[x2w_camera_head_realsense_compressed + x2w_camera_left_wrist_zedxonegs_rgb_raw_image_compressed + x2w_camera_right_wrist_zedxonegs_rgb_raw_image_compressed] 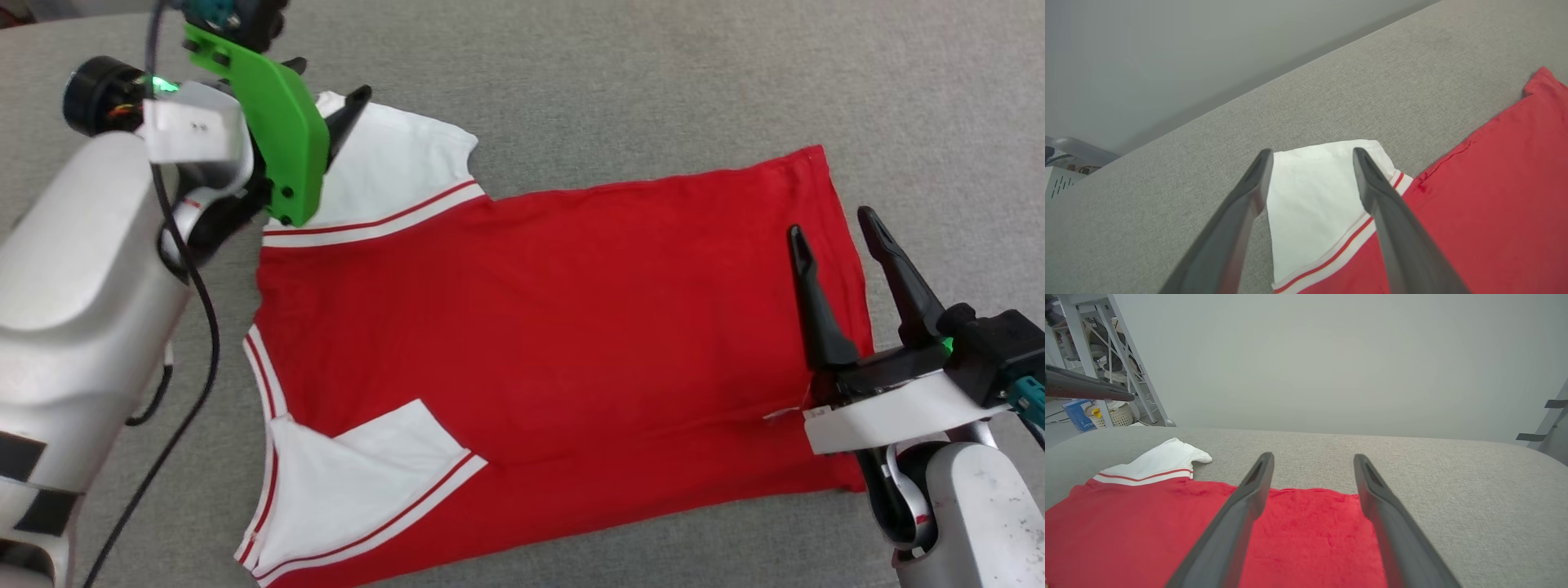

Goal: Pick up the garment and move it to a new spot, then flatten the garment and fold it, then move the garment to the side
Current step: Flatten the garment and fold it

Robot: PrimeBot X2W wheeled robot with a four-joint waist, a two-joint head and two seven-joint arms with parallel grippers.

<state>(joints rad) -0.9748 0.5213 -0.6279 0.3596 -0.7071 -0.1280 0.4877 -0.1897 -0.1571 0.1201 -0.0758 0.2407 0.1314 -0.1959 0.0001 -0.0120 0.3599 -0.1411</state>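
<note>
Fabric, grey and woven, covers the wide surface (653,82) in the head view, and the garment (531,327), a red jersey-style T-shirt with white sleeves and red-white striped trim, lies spread flat on it with a plain red side up. The left gripper (326,86), partly hidden behind a bright green plastic plate (277,139) on its wrist, hangs over the far white sleeve (400,171); from here I cannot tell how its jaws stand. The right gripper (831,224) hovers with jaws spread wide and empty, one long dark finger over the red hem end and the other just past the garment's edge. The near white sleeve (359,482) lies folded in over the red body, well apart from both sets of jaws. In the left wrist view, the left gripper (1311,153) has its jaws wide apart, holding nothing, with the far white sleeve (1310,196) framed between them and the red body (1474,212) beyond the right-hand finger. In the right wrist view, the right gripper (1312,457) is likewise wide and empty; the garment's red cloth (1147,522) stretches between and to the left of the jaws, while bare grey fabric (1474,498) lies ahead and to their right.
</note>
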